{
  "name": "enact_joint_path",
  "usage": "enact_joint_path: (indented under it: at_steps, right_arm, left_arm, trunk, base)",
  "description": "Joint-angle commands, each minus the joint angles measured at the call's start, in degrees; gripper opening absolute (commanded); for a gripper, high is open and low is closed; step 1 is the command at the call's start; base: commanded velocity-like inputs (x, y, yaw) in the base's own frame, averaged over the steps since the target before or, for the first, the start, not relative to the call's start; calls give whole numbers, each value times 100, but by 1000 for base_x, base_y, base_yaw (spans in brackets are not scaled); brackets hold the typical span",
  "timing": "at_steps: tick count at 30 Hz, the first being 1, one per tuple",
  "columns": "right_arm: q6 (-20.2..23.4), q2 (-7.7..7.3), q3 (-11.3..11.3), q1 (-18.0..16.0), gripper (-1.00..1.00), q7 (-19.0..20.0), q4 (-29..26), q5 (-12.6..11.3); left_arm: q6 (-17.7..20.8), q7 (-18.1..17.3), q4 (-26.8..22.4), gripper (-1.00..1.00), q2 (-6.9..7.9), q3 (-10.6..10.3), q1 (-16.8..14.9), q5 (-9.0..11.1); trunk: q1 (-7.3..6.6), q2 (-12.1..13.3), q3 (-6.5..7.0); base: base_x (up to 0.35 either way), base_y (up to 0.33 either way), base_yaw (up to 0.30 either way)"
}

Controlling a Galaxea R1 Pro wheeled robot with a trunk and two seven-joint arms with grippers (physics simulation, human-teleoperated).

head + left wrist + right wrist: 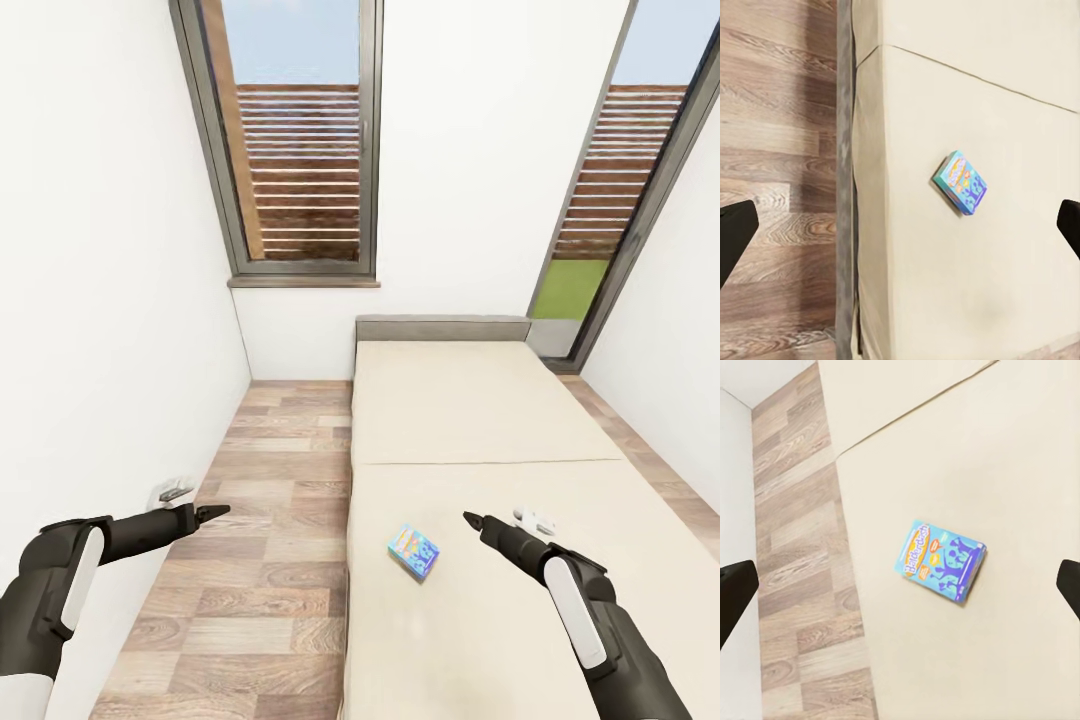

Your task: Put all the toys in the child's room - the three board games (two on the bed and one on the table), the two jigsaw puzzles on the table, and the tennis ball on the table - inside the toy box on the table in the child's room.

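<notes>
A small blue rectangular board game [414, 552] lies flat on the beige bed [470, 400], near its left side. It also shows in the left wrist view [961, 182] and the right wrist view [941, 560]. My right gripper [468, 517] hovers over the bed just right of the game, open and empty, with its dark fingers [735, 592] far apart. My left gripper [220, 511] hangs over the wood floor left of the bed, also open and empty, its fingers [733, 234] spread wide.
The bed's low grey headboard [443, 328] stands against the far white wall between two tall dark-framed windows [300, 140]. A strip of wood-plank floor [270, 520] runs between the bed and the white left wall [100, 300]. A seam [480, 462] crosses the bed cover.
</notes>
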Motion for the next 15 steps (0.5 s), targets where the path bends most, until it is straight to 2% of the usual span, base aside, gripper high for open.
enact_joint_path:
  at_steps: [1, 12, 15]
  right_arm:
    - [31, 1, -8, -4, 100, 1, -12, -17]
    - [12, 7, 71, -4, 100, 0, -58, -11]
    - [-90, 79, 73, -32, 100, -14, -3, -24]
  left_arm:
    - [45, 12, -1, 100, 0, 5, -6, 41]
    - [45, 22, -1, 100, -1, 2, -8, 22]
    - [45, 18, -1, 100, 4, 7, -8, 19]
  trunk:
    - [3, -12, -12]
    - [3, -12, -12]
    - [3, -12, -12]
  base:
    - [0, 0, 0]
    - [0, 0, 0]
    - [0, 0, 0]
